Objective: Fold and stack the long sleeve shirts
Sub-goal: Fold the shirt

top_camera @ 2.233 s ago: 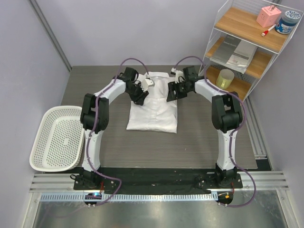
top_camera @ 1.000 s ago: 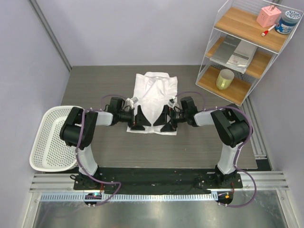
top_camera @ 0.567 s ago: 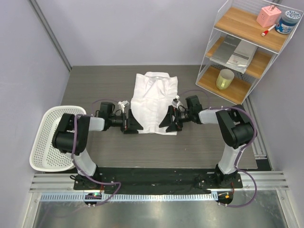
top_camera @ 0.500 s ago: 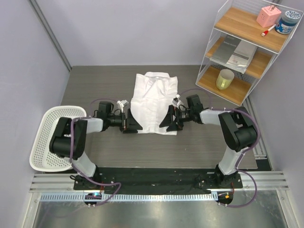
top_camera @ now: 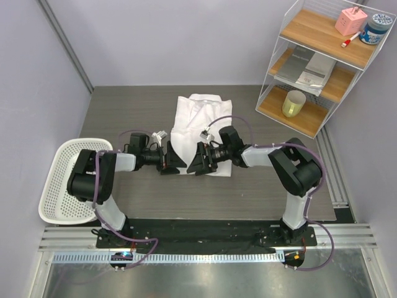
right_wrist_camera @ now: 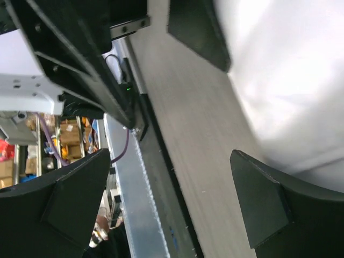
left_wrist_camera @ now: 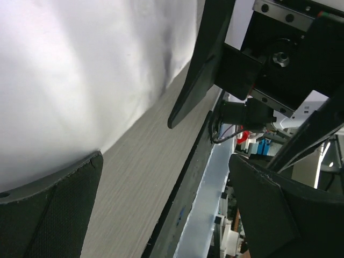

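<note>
One long sleeve shirt, white and folded into a rectangle, lies at the middle of the grey table. My left gripper lies low at the shirt's near left corner, open, nothing between its fingers. My right gripper faces it over the shirt's near edge, also open and empty. In the left wrist view white cloth fills the upper left, and the left gripper spans bare table. In the right wrist view the cloth sits at the upper right, beside the right gripper.
A white perforated basket stands at the table's left edge. A wire shelf at the back right holds a yellow cup, flat booklets, a pink box and a jar.
My right gripper has moved from the shirt's far right side to its near edge, close by the left gripper. The left gripper has moved from the shirt's far left side to its near left corner. Both have opened fully.
</note>
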{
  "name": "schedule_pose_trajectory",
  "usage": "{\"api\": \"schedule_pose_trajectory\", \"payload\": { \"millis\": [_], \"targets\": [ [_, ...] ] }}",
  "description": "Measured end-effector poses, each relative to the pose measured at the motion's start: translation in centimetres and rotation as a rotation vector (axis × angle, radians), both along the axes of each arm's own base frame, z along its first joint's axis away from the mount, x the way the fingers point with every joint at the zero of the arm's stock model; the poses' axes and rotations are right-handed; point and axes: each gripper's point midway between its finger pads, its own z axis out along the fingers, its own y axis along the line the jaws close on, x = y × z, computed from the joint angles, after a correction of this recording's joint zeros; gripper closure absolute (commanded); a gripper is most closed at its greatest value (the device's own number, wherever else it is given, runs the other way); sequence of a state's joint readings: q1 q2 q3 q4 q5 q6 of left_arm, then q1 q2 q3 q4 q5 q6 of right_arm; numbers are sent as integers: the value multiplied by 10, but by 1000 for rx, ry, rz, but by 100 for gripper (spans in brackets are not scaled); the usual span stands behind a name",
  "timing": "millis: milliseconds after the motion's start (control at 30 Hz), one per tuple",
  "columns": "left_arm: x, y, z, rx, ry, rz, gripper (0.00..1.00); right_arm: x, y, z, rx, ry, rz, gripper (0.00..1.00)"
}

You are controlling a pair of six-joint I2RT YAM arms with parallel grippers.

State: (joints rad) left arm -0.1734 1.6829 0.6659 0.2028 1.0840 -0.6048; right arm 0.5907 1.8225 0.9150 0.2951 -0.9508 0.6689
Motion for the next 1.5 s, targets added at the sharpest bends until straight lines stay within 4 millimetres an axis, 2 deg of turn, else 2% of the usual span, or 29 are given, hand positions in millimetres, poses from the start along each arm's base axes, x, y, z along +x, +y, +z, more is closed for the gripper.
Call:
{"api": "schedule_pose_trajectory", "payload": {
  "millis": [133, 200, 400, 567, 633, 733, 833, 933, 1033, 1100, 1167, 1333, 1367, 1500],
  "targets": [
    [3, 7, -22, -3, 96, 29, 0, 8, -4, -39, -28, 100, -40, 0],
    [5, 10, -22, -26, 121, 33, 0, 7, -4, -44, -6, 138, -18, 0],
    [7, 20, -22, -50, 158, 55, 0, 5, -9, -42, 32, 155, -6, 0],
    [4, 28, -19, -31, 143, 64, 0, -11, -32, -41, -23, 164, 5, 0],
    [4, 30, -14, -15, 108, 62, 0, -16, -42, -33, -44, 148, 16, 0],
    [4, 29, 7, -8, 22, 44, 0, -12, -56, -6, -33, 98, 18, 0],
    [23, 24, 35, -5, -88, 24, 0, 18, -69, 23, 4, 22, -24, 0],
    [67, 17, 64, 14, -218, 29, 0, 60, -76, 38, 22, -43, -73, 0],
    [116, 7, 73, 30, -284, 53, 0, 98, -78, 37, 21, -75, -104, 0],
    [147, 2, 65, 34, -290, 83, 0, 126, -78, 31, 18, -91, -121, 0],
    [171, -1, 46, 39, -254, 123, 0, 149, -80, 19, 10, -92, -141, 0],
    [199, 2, -16, 41, -87, 223, 0, 181, -98, -31, -25, -23, -195, 0],
    [202, 4, -15, 13, -67, 229, 1, 183, -103, -41, -21, 9, -199, 0],
    [215, 16, -14, -4, -64, 296, 3, 189, -113, -40, 12, 19, -198, 0]
  ]
}}
